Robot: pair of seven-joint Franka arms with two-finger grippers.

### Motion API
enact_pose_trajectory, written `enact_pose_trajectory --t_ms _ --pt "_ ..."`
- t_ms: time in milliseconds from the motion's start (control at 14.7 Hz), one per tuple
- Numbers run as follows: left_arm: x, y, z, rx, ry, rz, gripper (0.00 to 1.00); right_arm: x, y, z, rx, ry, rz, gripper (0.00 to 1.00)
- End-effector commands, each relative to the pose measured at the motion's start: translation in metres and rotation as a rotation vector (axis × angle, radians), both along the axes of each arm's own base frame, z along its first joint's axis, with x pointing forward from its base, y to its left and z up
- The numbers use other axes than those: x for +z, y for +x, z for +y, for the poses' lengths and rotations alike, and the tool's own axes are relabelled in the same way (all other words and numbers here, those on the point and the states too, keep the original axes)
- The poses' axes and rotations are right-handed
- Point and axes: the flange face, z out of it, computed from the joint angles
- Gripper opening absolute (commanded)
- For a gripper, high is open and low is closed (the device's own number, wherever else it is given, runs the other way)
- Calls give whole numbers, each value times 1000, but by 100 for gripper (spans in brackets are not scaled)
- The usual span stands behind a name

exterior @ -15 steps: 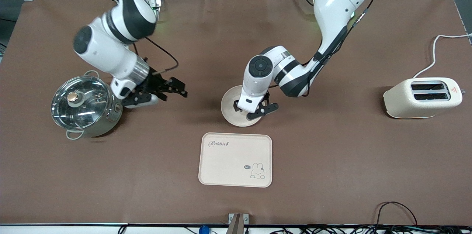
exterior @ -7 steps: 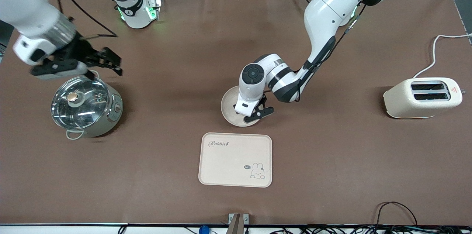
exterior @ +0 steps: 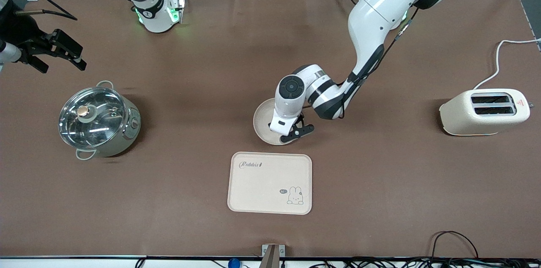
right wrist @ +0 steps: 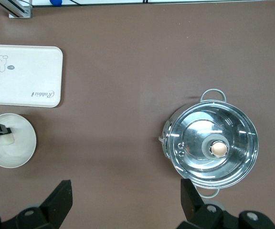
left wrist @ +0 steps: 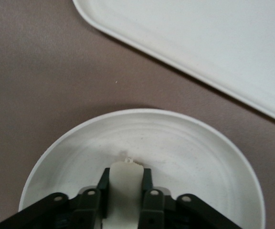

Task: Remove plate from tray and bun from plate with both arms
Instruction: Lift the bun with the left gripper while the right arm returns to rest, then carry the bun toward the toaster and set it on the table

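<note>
- The right gripper (exterior: 63, 50) hangs high over the table at the right arm's end, its fingers spread wide and holding nothing.
- Below it, nearer to the front camera, stands a steel pot (exterior: 98, 121) with a glass lid.
- The left gripper (exterior: 291, 132) is down in the plate (exterior: 263, 121), fingers closed on the bun (left wrist: 124, 177).
- The tray (exterior: 270, 183) lies bare, just beside the plate, nearer to the front camera.
- A toaster (exterior: 484, 112) stands well apart at the left arm's end.
</note>
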Motion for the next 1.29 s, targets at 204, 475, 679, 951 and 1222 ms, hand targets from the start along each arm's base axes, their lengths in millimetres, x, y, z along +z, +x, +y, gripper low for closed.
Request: enact_pose_trajectory --t_ms 204,475,679,951,1222 --pt "81 65 63 111 3 -80 26 -11 49 -70 -67 -15 31 100" --pt "91 121 159 130 31 -88 26 4 50 -88 -103 -39 6 100" --pt "73 150 237 103 57 -61 26 17 36 -96 -117 -39 51 100" --pt "35 166 307 121 69 -4 27 16 21 -85 -96 -82 140 100" --pt "5 173 355 114 110 8 30 12 19 -60 -55 -106 175 100"
